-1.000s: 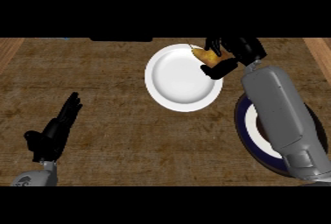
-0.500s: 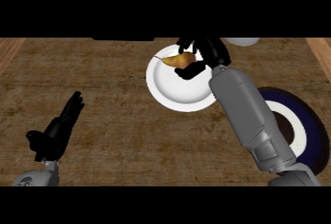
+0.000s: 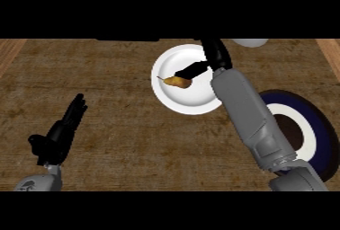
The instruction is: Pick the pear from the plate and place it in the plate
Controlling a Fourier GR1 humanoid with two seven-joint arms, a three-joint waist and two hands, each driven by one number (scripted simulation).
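A small brown pear (image 3: 176,81) sits at the tips of my right hand (image 3: 211,56), over the left-middle of the white plate (image 3: 192,98) at the counter's far side. The hand's fingers (image 3: 191,71) have let go of the pear; only the thumb is still near its right end. I cannot tell if the pear touches the plate. My grey right forearm (image 3: 249,117) runs up from the lower right and hides part of a dark blue plate (image 3: 320,123) with a white ring. At the lower left my left hand (image 3: 61,132) rests open, fingers up.
A pale grey round thing (image 3: 249,42) shows at the top edge, right of the white plate. Lighter wooden strips (image 3: 8,54) border the brown counter top at the far left and far right.
My right arm has swung left, carrying the pear from the white plate's upper right rim to over its left-middle. More of the blue plate shows. The left hand has barely moved.
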